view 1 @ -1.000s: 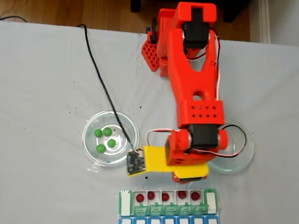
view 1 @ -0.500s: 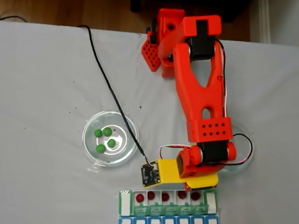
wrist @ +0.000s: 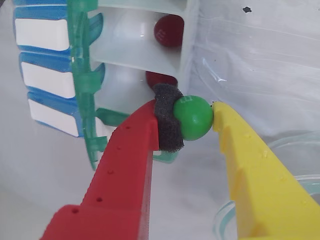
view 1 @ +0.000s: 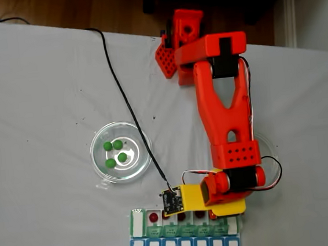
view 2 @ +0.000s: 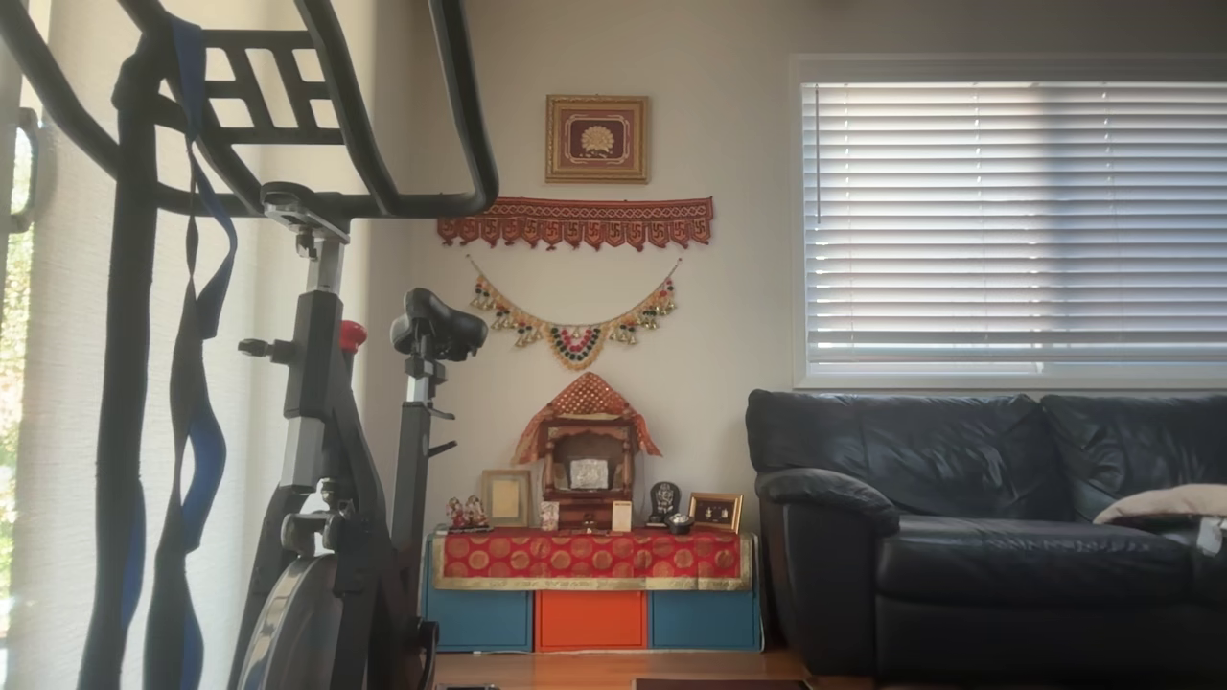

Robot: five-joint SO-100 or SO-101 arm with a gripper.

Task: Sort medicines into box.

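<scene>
Right now the gripper (wrist: 192, 119) pinches 1 green medicine (wrist: 193, 118) between its foam-padded red finger and its yellow finger, held just off the box (wrist: 145, 47), whose open white compartments lie directly ahead of the tips. Beyond the claw, 2 red balls (wrist: 169, 30) already sit in compartments in the wrist view. Well to the claw's side in the fixed view, 4 green balls (view 1: 114, 153) wait in a glass dish (view 1: 100, 162), so sorting seems partly done.

Home living room, black leather sofa (view 2: 987, 537), exercise bike (view 2: 326, 460), small shrine (view 2: 587, 450)
</scene>
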